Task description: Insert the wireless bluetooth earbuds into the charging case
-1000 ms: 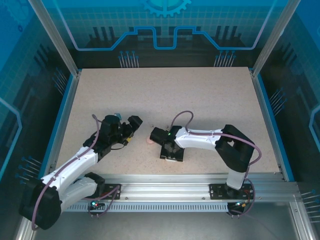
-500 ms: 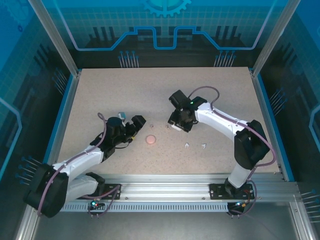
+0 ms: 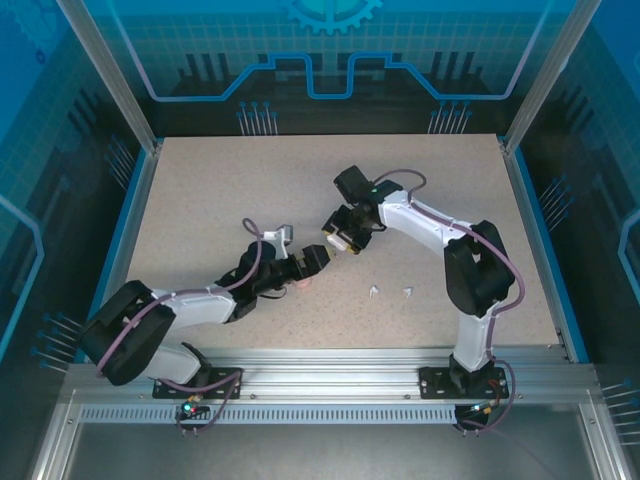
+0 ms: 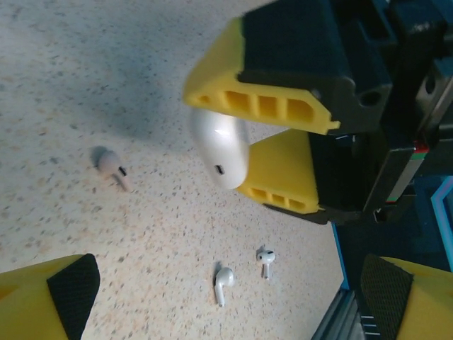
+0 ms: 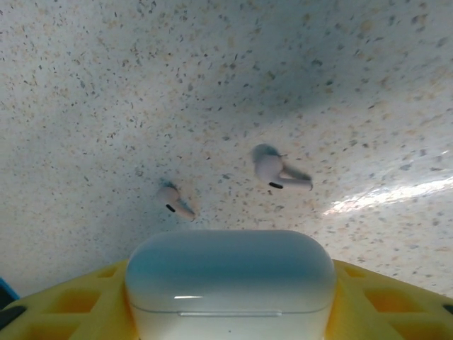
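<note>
A robot lab cell: aluminium frame (image 3: 111, 80), blue printed walls (image 3: 330, 62), speckled table (image 3: 420, 190).

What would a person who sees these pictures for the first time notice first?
First, the glossy white rounded charging case, clamped between the yellow plastic fingers of the right hand near the middle of the speckled beige tabletop. Then the small white stemmed earbuds, lying loose on that tabletop close to the case.

Bare table (image 3: 210, 190) is left at upper left; centre is blocked by left gripper (image 3: 300, 250) and right gripper (image 3: 338, 243); earbuds (image 3: 373, 291) lie lower right.
</note>
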Available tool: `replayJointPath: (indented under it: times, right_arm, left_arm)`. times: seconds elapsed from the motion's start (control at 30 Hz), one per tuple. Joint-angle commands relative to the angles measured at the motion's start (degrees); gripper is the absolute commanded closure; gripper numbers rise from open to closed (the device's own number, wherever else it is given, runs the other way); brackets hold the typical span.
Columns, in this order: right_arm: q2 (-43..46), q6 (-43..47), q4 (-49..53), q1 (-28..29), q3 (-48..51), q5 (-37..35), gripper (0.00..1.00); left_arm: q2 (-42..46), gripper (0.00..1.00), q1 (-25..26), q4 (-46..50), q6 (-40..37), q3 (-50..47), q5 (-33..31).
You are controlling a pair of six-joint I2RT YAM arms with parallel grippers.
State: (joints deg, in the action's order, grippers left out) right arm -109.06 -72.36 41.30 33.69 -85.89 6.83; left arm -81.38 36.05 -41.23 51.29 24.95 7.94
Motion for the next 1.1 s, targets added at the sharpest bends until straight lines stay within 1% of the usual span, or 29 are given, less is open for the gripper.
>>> replayJointPath:
  times: [0.0,0.07,0.2,0.5,0.67,0.77,0.9,0.97,1.07]
  right_arm:
    - [-0.42,-2.86,-1.21,0.0,-1.52,3.52,0.42]
    - [-0.24,-3.11,-1.4,0.3,-1.42,3.87,0.42]
    - [0.55,-3.64,-1.65,0.66,-0.51,4.14,0.42]
    - [1.95,-4.45,-2.43,1.17,1.56,4.96,0.42]
    - [2.09,-4.66,-2.58,1.34,1.51,5.6,0.42]
    - [2.19,-4.71,-2.63,1.38,1.43,5.93,0.42]
    - [2.41,-4.64,-2.53,1.29,1.52,5.61,0.42]
    - [2.42,-4.64,-2.52,1.29,1.53,5.74,0.42]
    - [2.24,-4.63,-2.52,1.21,1.67,5.65,0.42]
  left_arm:
    - [-3.93,0.04,1.53,-6.34,-4.09,3.22,-3.72]
    - [-6.36,0.08,1.85,-8.27,-3.7,3.85,-4.09]
    - [-9.66,0.19,1.94,-10.91,-2.57,4.65,-5.35]
    - [-13.15,0.39,1.94,-15.43,-0.74,5.93,-8.64]
    - [-15.03,0.42,1.96,-16.46,0.17,7.34,-9.52]
    - [-16.1,0.47,2.06,-17.11,0.56,8.14,-9.44]
    - [-16.83,0.5,2.0,-17.64,0.96,8.38,-9.79]
    - [-16.8,0.54,1.98,-17.62,0.99,8.29,-10.01]
    - [-16.75,0.57,2.05,-17.65,1.11,7.88,-10.32]
